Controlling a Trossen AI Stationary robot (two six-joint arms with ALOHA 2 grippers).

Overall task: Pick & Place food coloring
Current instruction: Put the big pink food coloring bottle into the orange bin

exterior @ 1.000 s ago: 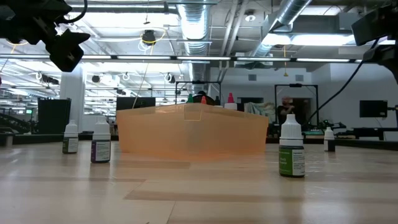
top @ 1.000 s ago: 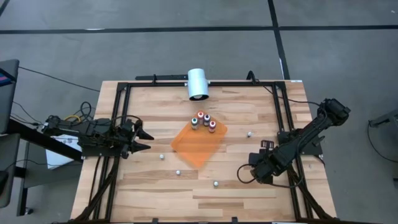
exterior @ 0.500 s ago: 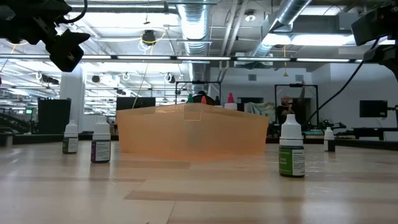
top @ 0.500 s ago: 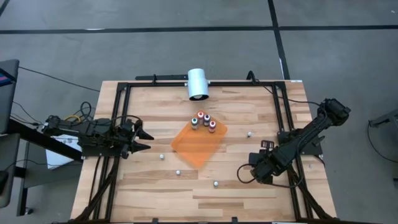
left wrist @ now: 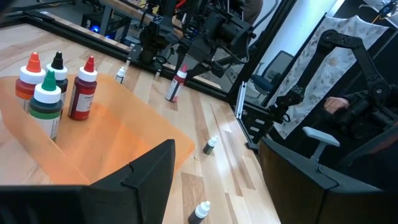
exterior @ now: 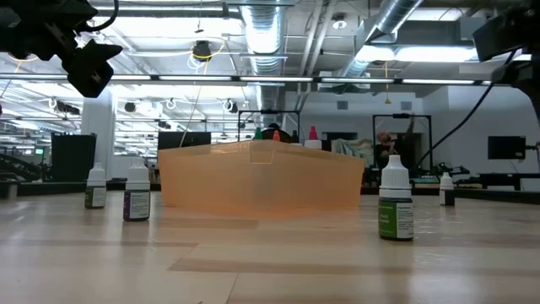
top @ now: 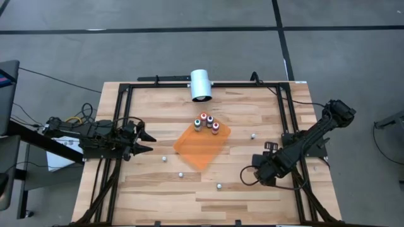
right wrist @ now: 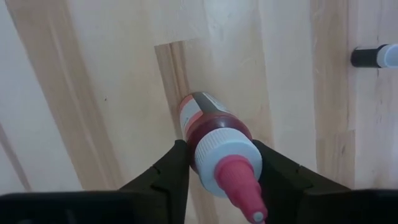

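A small food coloring bottle with red liquid, a white collar and a pink tip stands upright on the wooden table near its right edge. My right gripper points down over it, shut on it; in the high view the gripper hides it. The left wrist view shows this bottle under that gripper. Several more bottles stand on the far corner of an orange sheet. My left gripper waits open and level at the table's left. My right gripper comes from above with its fingers pointing down. One finger lies against each side of the bottle's white collar and shoulder, and the pink tip rises between them. The bottle stays upright with its base on the table.
Loose small bottles stand on the bare wood: one right of the sheet, two near-left of it, one close to my right gripper. A white cylinder lies at the far edge. Black frame rails run along the table's sides.
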